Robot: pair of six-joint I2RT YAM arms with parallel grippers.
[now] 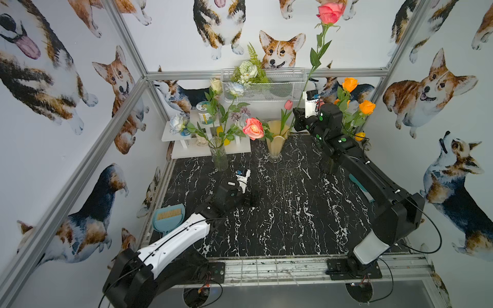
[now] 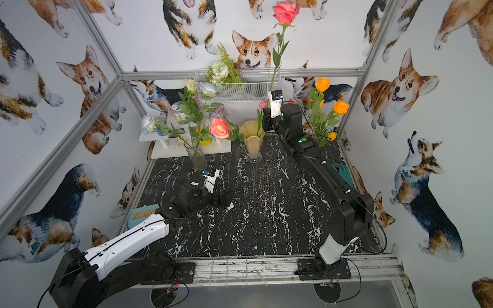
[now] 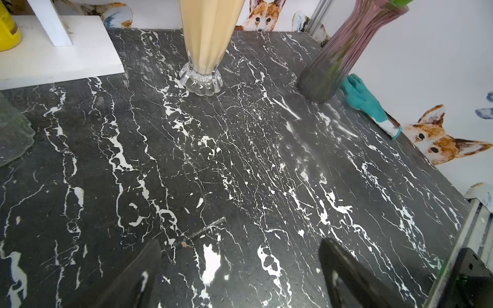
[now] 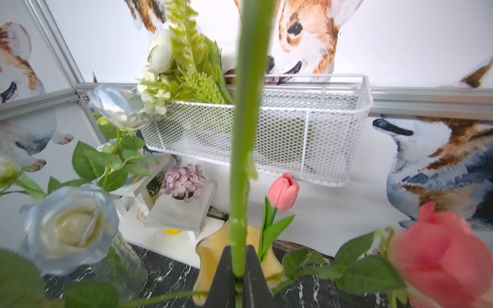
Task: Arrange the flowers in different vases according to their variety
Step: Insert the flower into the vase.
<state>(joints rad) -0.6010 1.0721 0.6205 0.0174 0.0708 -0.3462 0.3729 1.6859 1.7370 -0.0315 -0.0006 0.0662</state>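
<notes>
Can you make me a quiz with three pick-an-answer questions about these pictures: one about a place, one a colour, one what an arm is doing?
1. Where does the pink tulip stand? A) clear glass vase B) cream vase C) white mesh basket
2. What colour is the rose in the right end effector? A) orange B) white C) pink
3. How is the left end effector? A) open, empty B) shut on a stem C) gripping a vase

1 B: its stem enters the wavy rim.
2 C: a pink bloom tops the clamped stem.
3 A: jaws wide apart, nothing between.
</notes>
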